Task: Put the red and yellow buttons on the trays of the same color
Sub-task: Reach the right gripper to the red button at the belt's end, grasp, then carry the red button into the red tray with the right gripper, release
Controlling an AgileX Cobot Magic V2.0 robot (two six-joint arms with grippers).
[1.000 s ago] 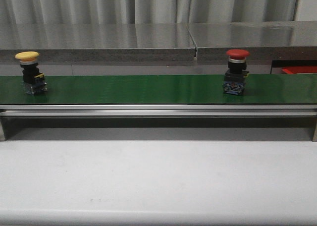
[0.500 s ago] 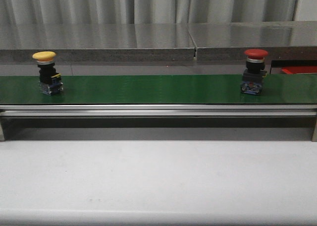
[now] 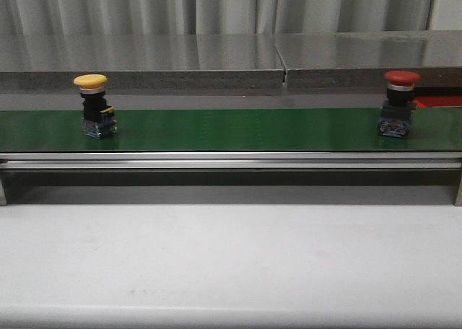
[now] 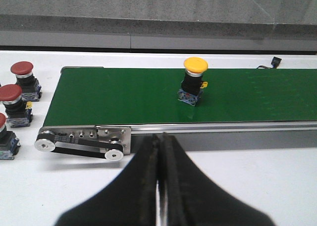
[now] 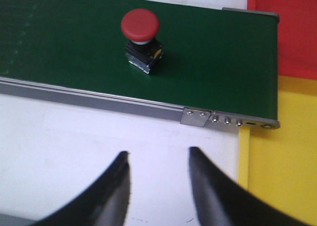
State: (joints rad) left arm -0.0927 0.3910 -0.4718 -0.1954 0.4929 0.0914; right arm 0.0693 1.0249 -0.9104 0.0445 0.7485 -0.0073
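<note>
Red button point(image 5: 141, 35) upright on green belt point(image 5: 74, 42), nr its end by red tray point(image 5: 297, 32); yellow button point(image 4: 194, 80) mid-belt. Right pincer point(image 5: 158, 179) spread, left pincer point(image 4: 159, 151) clenched, empty. Buttons prob. rigid, top-heavy; grip the body under the cap.

You're looking at a lab or factory-style test cell: a green conveyor belt point(image 3: 238, 129) spans mid-frame on a white tabletop point(image 3: 231, 257), grey curtains point(image 3: 216, 8) along the top.
</note>
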